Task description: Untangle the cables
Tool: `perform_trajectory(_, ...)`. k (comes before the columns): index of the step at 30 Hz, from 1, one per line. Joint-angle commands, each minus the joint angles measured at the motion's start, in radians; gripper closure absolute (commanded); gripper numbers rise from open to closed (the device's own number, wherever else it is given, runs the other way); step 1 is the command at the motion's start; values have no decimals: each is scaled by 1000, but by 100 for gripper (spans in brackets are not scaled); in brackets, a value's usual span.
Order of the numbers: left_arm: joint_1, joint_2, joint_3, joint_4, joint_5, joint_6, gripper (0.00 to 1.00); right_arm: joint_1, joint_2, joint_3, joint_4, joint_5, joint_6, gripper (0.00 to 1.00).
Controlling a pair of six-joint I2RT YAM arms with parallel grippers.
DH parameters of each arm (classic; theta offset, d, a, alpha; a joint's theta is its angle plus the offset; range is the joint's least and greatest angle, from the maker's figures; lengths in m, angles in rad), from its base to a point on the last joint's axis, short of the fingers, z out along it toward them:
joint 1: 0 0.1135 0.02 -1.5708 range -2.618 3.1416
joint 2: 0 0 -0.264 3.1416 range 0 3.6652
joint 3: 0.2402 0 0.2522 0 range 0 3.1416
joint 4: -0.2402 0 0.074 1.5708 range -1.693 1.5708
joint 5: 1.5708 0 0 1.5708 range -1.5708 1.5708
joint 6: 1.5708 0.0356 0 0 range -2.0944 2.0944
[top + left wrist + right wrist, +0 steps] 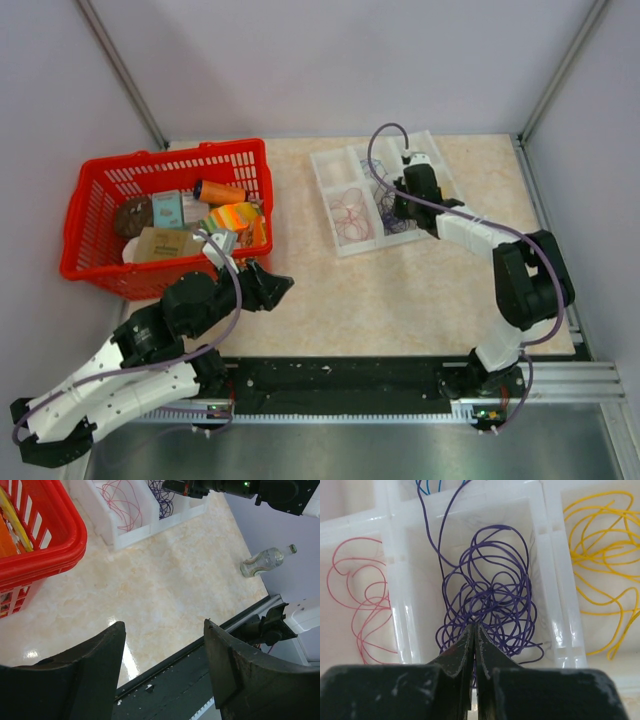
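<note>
The cables lie sorted in a white divided tray (340, 160). A purple tangle (490, 595) fills the middle compartment, pink-red loops (360, 605) lie to its left, yellow ones (605, 555) to its right, and blue ends (427, 486) show at the top. My right gripper (474, 626) is shut with its tips down at the near edge of the purple tangle; whether a strand is pinched between them I cannot tell. From above, the right gripper (405, 208) hangs over the tray. My left gripper (164, 624) is open and holds nothing, high over the bare table near the left gripper's spot (275, 285) beside the basket.
A red basket (100, 190) with boxes and packets stands at the back left, its rim (50, 525) close to the left gripper. A plastic bottle (265, 560) stands at the table's right edge. A black rail (340, 380) runs along the near edge.
</note>
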State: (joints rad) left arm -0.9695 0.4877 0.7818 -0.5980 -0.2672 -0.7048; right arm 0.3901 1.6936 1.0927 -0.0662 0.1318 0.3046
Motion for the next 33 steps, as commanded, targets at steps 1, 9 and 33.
perform_trajectory(1,2,3,-6,67,22,2,32,3,-5,45,71,9,4,100)
perform_trajectory(9,2,-29,7,23,-3,1,32,-2,95,269,-78,-44,-165,37)
perform_trajectory(33,3,-5,25,4,-15,28,31,-7,347,503,-171,56,-334,100)
